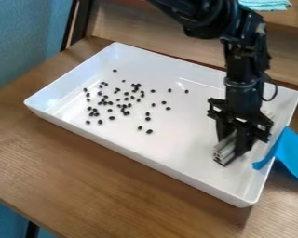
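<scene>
The black gripper (229, 151) hangs down into the right part of a white rectangular tray (182, 116). It is shut on a light grey, ridged object (225, 148), low over the tray floor; whether that object touches the floor I cannot tell. Part of the object is hidden behind the fingers. Many small black beans (126, 113) lie scattered across the tray's left and middle part, apart from the gripper.
A bright blue strip (291, 151) lies against the tray's right wall and hangs outward. The tray stands on a brown wooden table (102, 174). At the top right, a turquoise cloth (265, 4) lies on a wooden surface behind the arm.
</scene>
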You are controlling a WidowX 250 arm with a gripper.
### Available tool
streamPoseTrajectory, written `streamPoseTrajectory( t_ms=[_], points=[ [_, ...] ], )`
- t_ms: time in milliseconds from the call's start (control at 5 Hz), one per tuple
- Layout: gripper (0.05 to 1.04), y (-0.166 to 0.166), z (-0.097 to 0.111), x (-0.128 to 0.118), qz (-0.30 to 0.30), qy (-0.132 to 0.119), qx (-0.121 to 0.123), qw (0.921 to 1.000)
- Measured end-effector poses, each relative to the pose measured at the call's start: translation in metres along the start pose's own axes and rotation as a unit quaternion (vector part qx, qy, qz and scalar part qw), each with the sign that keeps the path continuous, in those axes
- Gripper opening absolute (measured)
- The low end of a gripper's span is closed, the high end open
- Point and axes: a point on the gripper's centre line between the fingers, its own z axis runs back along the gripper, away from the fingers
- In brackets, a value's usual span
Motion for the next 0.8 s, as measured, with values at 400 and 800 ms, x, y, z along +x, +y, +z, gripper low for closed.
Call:
streamPoseTrajectory(
  t_ms=[400,800],
  points=[
    [0.389,0.084,0.008,-0.044,0.037,0.010,0.005,0.9993],
    [0.389,0.137,0.014,-0.062,0.068,0.015,0.010,0.9976]
  ],
)
